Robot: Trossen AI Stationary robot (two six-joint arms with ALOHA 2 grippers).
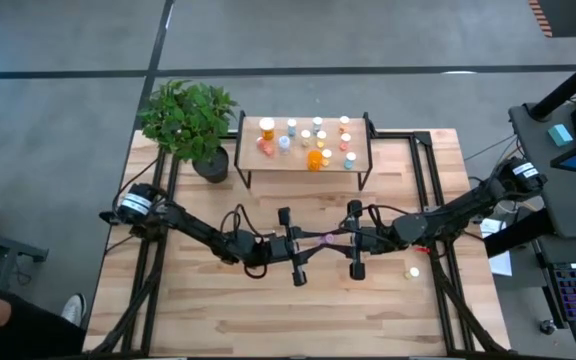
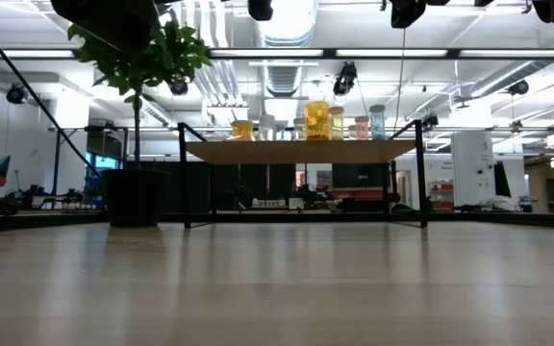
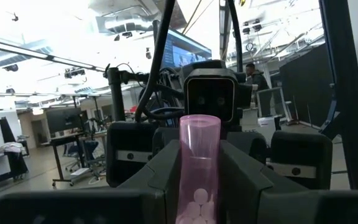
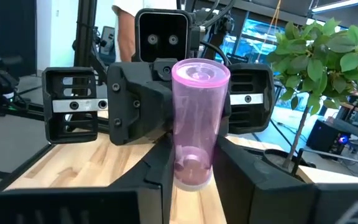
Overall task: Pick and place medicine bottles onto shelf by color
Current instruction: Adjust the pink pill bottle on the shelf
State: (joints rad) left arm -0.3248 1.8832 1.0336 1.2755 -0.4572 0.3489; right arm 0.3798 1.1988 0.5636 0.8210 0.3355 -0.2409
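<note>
mid-table, both arms meet nose to nose above the wood. a clear pink plastic cylinder bottle [image 1: 325, 239] hangs between my left gripper [image 1: 303, 243] and my right gripper [image 1: 347, 240]; each wrist view shows its own dark fingers pressed against the tube's sides, so both are narrowed onto it. in the left wrist view the pink tube [image 3: 198, 168] stands between the fingers with small white pills at its base end. in the right wrist view the same tube [image 4: 197, 121] shows a flat round end facing the camera, smooth translucent wall.

the small shelf with light wooden top and thin black legs [image 1: 251, 164] sits toward the far edge, well apart from the grippers. its top carries many tiny pale-capped bottles, one larger orange bottle [image 1: 314, 159] among them; the low view shows them in a row [image 2: 316, 121].

a lone small bottle [image 1: 414, 272] lies on the pale planked tabletop [image 1: 268, 310] near my right arm. a leafy green plant in a dark pot [image 1: 190, 120] stands just beside the shelf's left end. open wood between grippers and shelf.
</note>
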